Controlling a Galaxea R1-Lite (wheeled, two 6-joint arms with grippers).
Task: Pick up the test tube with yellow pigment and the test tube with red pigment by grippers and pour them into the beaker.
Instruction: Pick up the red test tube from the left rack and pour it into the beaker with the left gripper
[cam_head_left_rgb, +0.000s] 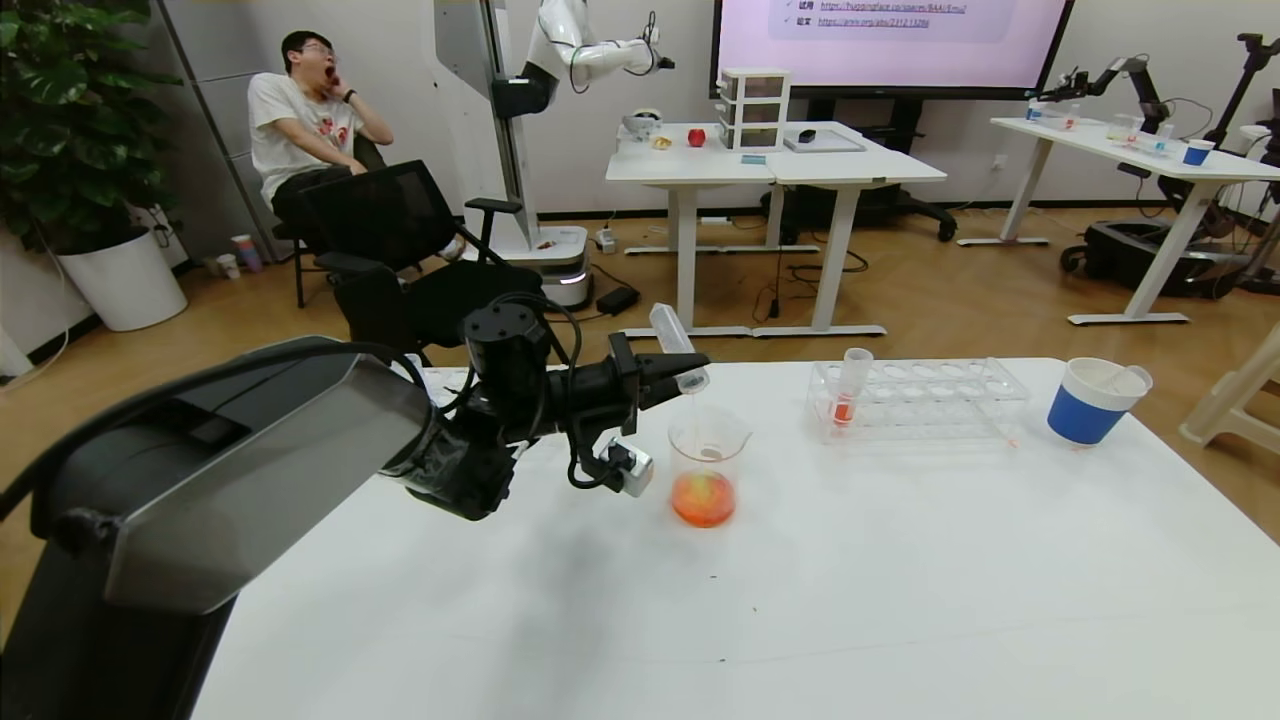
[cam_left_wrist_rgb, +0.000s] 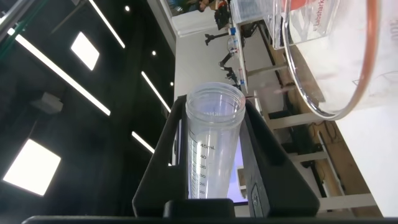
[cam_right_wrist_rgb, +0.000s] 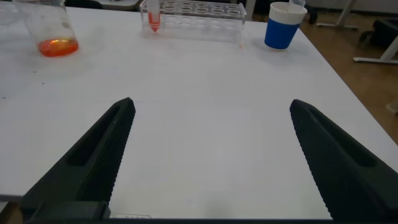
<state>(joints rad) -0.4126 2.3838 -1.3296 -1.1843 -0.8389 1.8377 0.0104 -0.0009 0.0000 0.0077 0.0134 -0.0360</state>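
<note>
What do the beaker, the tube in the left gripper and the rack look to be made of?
Beaker: clear glass or plastic; orange liquid shows through. Tube held tipped in the left gripper: clear, likely plastic, with printed graduations. Rack: transparent, apparently acrylic, glossy edges.

Quite a bit gets cut off here. In the left wrist view the clear squat beaker (cam_left_wrist_rgb: 323, 62) only shows as a curved piece of rim and wall running out of the top and right edges, and the clear plastic graduated tube (cam_left_wrist_rgb: 208, 149) clamped in the black left gripper (cam_left_wrist_rgb: 211, 186) drops off the bottom edge, so its rounded end is out of sight. In the head view that gripper's fingers (cam_head_left_rgb: 672, 368) cover the tube near its lower end. The right arm doesn't show in the head view; its wrist camera only catches two black fingers (cam_right_wrist_rgb: 102, 155), both chopped at the bottom edge. The blue-and-white paper cup (cam_right_wrist_rgb: 281, 25) shows whole.
</note>
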